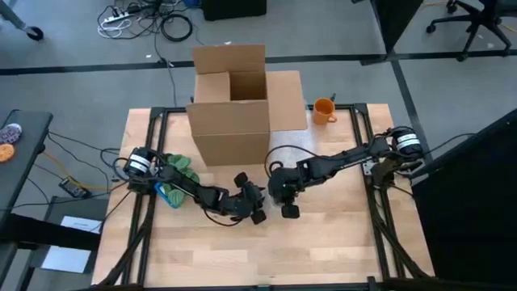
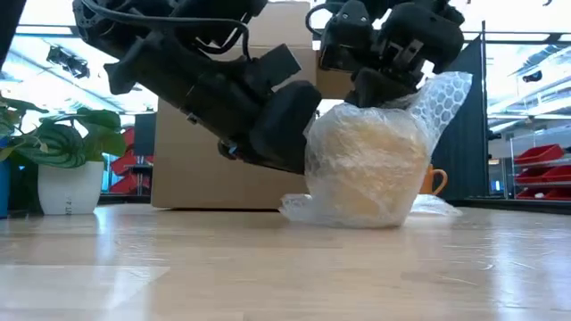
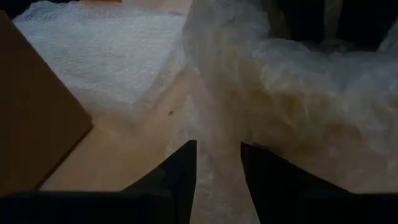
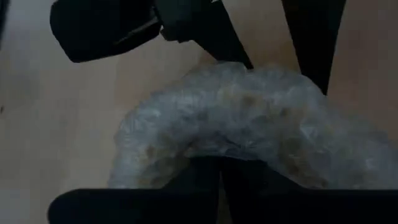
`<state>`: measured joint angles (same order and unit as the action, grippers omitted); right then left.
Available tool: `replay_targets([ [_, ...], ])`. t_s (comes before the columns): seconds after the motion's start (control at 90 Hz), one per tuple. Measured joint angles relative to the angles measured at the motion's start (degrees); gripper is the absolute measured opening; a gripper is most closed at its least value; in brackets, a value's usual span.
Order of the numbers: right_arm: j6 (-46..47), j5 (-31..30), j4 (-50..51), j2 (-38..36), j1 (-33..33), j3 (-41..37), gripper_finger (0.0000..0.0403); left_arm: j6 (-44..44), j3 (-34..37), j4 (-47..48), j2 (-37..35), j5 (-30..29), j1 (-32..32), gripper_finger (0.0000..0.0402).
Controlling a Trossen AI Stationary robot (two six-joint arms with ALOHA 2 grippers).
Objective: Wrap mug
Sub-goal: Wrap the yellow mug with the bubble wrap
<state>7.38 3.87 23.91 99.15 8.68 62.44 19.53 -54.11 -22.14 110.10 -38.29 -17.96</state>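
Two claws meet at the middle of the counter (image 1: 242, 259), just in front of the box (image 1: 230, 121); no brand, label or writing can be read on anything in any view; the high view shows the left claw (image 1: 257, 208) and right claw (image 1: 288, 204) close together near the counter's centre, yet the mug is hidden there beneath the dark arms; the low view alone shows the mug (image 2: 366, 169) whole, a pale yellowish shape swathed in bubble wrap (image 2: 442, 94), standing upright on the counter in front of the box, with loose wrap trailing flat at its foot and a flap rising at its upper side; in that view the left claw (image 2: 290, 120) presses against the bundle's side and the right claw (image 2: 375, 85) comes down on its top; the left wrist view shows its two dark fingers (image 3: 180, 180) parted with a strip of wrap running between them, so the claw is not clenched, and more wrap lies spread on the counter beyond; the right wrist view shows the wrapped mug (image 4: 249, 130) from above, but whether the right claw is clenched or released I cannot tell; the high view shows an orange cup (image 1: 324, 110) at the far right corner and a green cloth (image 1: 179, 166) beside the left arm's base; only the low view shows a plant (image 2: 62, 147) in a white pot.
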Motion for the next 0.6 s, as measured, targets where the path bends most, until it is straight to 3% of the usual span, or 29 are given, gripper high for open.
replay_targets([
  [0.233, 0.1, -0.2, -0.4, -0.3, 0.0, 0.0, 0.0, -2.9, 0.0, 0.9, -0.4, -0.2, -0.1, 0.0117],
  [0.456, 0.2, -0.6, 0.0, -3.8, 0.5, -0.2, 0.0, -3.0, -0.1, 9.0, -7.3, 0.2, -0.8, 0.0117],
  [0.6, 0.7, -3.5, 1.4, -7.3, 1.4, -0.3, 0.0, -3.0, -0.1, 7.6, -8.7, -0.4, -1.5, 0.0117],
])
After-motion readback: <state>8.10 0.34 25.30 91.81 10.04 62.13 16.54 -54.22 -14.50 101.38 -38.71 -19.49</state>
